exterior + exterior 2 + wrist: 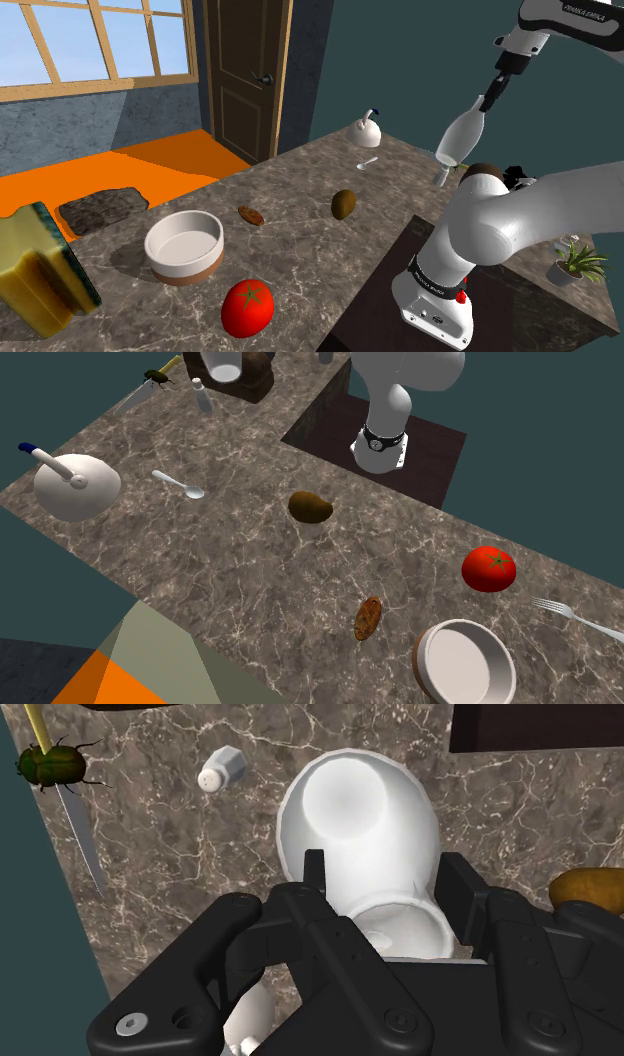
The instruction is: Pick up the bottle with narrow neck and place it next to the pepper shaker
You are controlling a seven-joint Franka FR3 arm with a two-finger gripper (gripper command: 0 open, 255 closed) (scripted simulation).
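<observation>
Black two-finger gripper [385,874] is clamping a plain white narrow-necked bottle [350,804] in mid-air.
The bottle is hanging over the dark marbled stone surface [180,854], near the small white pepper shaker [222,769] and apart from it. Lowering slowly onto bare stone beside the shaker, without nudging it, is looking wisest.

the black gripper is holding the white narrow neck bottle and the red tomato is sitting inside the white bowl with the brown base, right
Not quite. The red tomato is not inside the white bowl with the brown base; it lies on the marble counter beside it, as the shoulder view shows. The black gripper does hold the white narrow-necked bottle.
</observation>
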